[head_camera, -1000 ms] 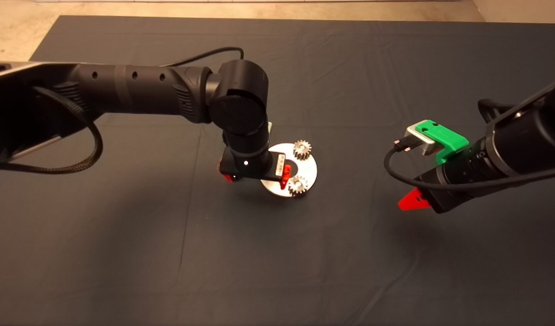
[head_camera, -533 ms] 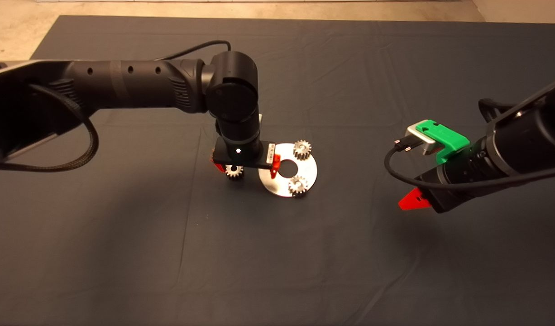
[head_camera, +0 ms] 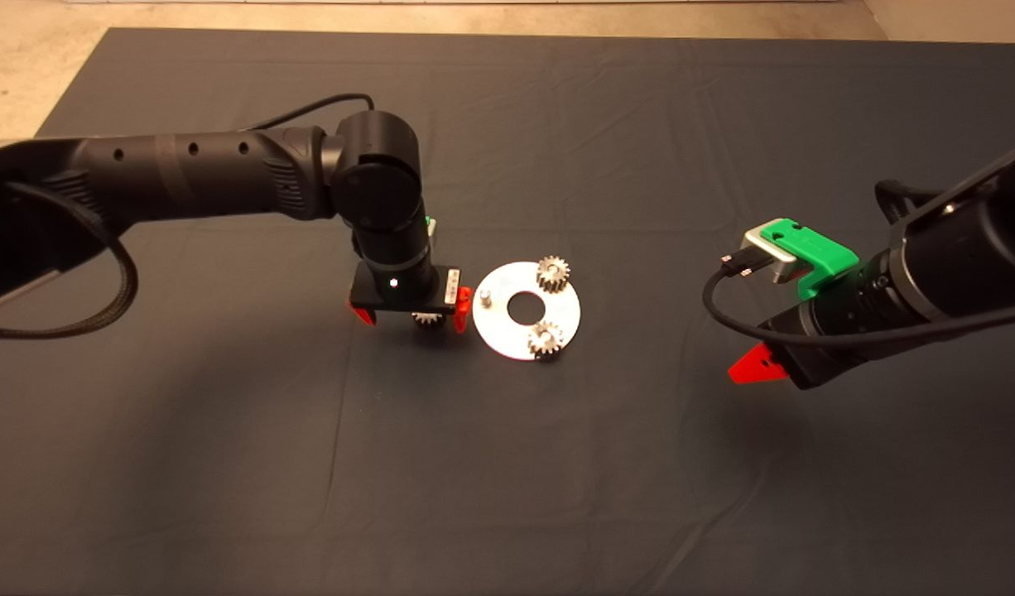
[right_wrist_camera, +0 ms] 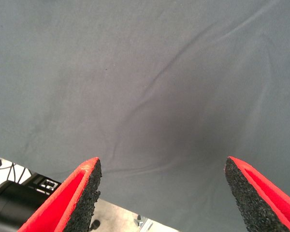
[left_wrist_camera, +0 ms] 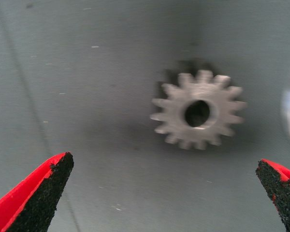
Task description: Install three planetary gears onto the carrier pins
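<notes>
On the dark mat (head_camera: 226,463) of the bench, a round silver plate (head_camera: 562,310) with a large centre hole, carrying two planetary gears on its pins: one gear (head_camera: 552,273) at the far rim, another (head_camera: 545,338) at the near rim. Third carrier pin (head_camera: 485,296) bare, standing at the plate's left edge. Just left of the plate, on the mat and apart from it, the third gear (head_camera: 425,319), mostly hidden in the head view under the left gripper (head_camera: 412,312), poised directly above with fingers spread wide, one to either side. Seen whole only in the left wrist view: the loose gear (left_wrist_camera: 197,115) lying flat, bore up, between the two black-padded fingertips (left_wrist_camera: 46,189), neither touching it, with a blurred bright sliver of plate at the frame's edge. Right gripper (head_camera: 756,364) held off well to the right of the plate, fingers (right_wrist_camera: 84,191) wide apart over bare, creased mat in the right wrist view.
</notes>
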You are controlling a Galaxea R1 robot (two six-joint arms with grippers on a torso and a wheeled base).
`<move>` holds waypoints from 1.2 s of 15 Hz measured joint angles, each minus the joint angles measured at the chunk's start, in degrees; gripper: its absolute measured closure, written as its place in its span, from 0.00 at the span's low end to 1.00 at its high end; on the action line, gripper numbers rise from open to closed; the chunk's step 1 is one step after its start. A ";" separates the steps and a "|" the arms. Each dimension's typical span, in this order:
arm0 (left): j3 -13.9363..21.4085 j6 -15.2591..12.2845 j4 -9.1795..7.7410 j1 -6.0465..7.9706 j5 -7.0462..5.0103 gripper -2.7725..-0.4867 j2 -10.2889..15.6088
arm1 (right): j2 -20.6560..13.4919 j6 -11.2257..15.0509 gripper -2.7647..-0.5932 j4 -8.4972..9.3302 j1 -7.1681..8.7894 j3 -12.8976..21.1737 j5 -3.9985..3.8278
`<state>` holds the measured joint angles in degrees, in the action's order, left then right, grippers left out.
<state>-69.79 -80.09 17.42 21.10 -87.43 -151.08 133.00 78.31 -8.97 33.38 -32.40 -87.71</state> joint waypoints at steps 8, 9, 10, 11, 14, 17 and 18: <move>-3.30 -0.66 0.51 -1.60 0.12 0.00 0.63 | 0.00 0.00 0.40 0.02 -0.01 0.00 0.00; -3.47 -1.13 0.46 -1.58 0.13 0.00 0.63 | 0.00 0.00 0.40 0.02 0.00 0.00 0.00; -3.63 -1.57 0.46 -1.60 0.15 0.00 0.59 | 0.00 0.00 0.40 0.02 0.00 0.00 0.01; -3.74 -1.72 0.41 -1.58 0.17 0.00 0.61 | 0.00 0.00 0.40 0.02 -0.01 0.00 -0.02; -4.35 -2.04 0.40 -1.56 0.48 0.00 0.59 | 0.00 0.00 0.40 0.02 0.00 0.00 0.00; -4.60 -2.13 0.40 -1.56 0.47 0.00 0.56 | 0.00 0.00 0.40 0.02 0.00 0.00 0.00; -4.73 -2.13 0.40 -1.56 0.48 0.00 0.56 | 0.00 0.00 0.40 0.02 0.00 0.00 0.00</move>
<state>-74.52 -82.23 17.82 19.54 -86.96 -150.52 133.00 78.31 -8.95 33.38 -32.40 -87.71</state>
